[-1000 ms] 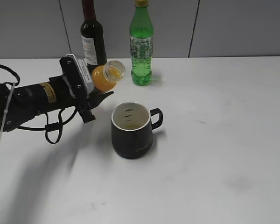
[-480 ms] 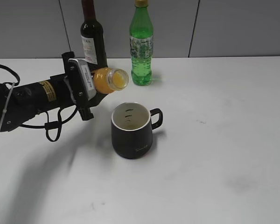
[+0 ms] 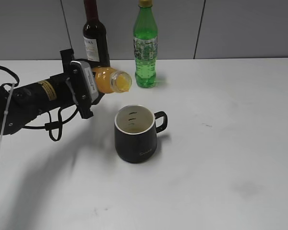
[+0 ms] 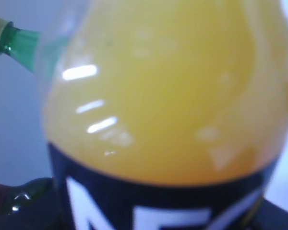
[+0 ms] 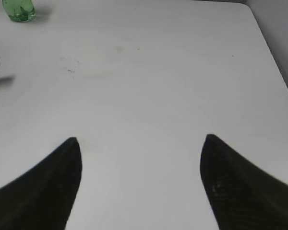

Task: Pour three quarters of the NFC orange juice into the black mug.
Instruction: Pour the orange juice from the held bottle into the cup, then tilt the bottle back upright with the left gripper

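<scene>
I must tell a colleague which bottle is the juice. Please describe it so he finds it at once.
Start at the two upright bottles by the back wall, the dark wine bottle and green soda bottle. The NFC orange juice is below between them, tipped sideways in the left end effector: small, capless, orange.

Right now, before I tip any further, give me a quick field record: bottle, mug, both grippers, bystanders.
bottle: NFC orange juice held in the air, tipped about level, open mouth facing right, up and left of the mug
pour: no stream visible
mug: black mug upright on the table, handle to the right, inside looks about empty
left gripper: shut on the bottle
right gripper: open, over bare table
bystanders: wine bottle and green soda bottle upright at the back
</scene>
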### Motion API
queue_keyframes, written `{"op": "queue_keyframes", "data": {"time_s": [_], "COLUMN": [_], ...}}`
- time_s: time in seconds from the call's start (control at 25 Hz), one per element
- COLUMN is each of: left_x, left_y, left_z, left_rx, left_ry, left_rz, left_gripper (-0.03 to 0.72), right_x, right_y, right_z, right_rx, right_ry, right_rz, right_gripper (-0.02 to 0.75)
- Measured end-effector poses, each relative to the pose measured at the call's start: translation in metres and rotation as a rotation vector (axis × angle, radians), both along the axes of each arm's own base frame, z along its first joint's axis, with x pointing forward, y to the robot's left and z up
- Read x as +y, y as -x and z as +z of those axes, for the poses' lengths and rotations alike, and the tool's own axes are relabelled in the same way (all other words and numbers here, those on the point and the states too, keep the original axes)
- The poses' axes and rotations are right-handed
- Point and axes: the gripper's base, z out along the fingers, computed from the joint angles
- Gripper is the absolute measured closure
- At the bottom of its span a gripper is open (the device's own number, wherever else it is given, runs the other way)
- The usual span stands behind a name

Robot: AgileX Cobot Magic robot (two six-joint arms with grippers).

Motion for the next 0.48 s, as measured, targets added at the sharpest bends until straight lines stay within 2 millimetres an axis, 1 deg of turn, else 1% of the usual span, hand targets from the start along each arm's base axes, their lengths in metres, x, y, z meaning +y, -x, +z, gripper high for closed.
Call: {"op": "queue_keyframes", "data": {"time_s": [0.48], "left_x": [0.0001], "left_y": [-0.0004], "left_z": [0.0018], "left_rx": [-0.093], "left_ry": [-0.086], "left_rz": [-0.016], "left_gripper": [0.223], "right_x": [0.0], "right_y": [0.0], "right_z": [0.0], "right_rx": [0.0], "right_ry": [0.0], "right_rz": [0.0], "right_gripper": [0.153]}}
